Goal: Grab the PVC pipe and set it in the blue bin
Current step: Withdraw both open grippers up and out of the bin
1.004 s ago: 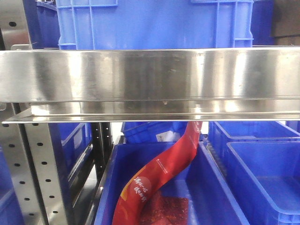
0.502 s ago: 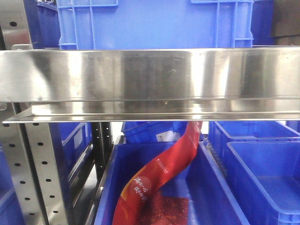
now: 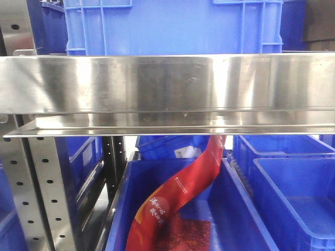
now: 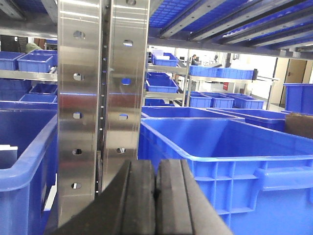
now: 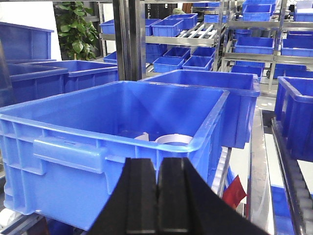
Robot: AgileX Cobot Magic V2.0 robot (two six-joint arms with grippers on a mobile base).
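Note:
In the right wrist view a large blue bin (image 5: 73, 147) stands right in front of my right gripper (image 5: 157, 160). The gripper is shut and empty, just below the bin's near rim. Inside the bin, low behind the rim, a white curved piece shows that looks like the PVC pipe (image 5: 172, 138), with a small white tab (image 5: 143, 136) beside it. Most of it is hidden. My left gripper (image 4: 156, 164) is shut and empty. It faces a steel upright post (image 4: 102, 98), with another blue bin (image 4: 220, 147) to its right. Neither gripper shows in the front view.
The front view is filled by a steel shelf beam (image 3: 167, 89), with a blue bin (image 3: 167, 26) on it. Below is a blue bin (image 3: 235, 219) holding a red bag (image 3: 183, 193), and another bin (image 3: 298, 198) at the right. Racks with several blue bins stand behind.

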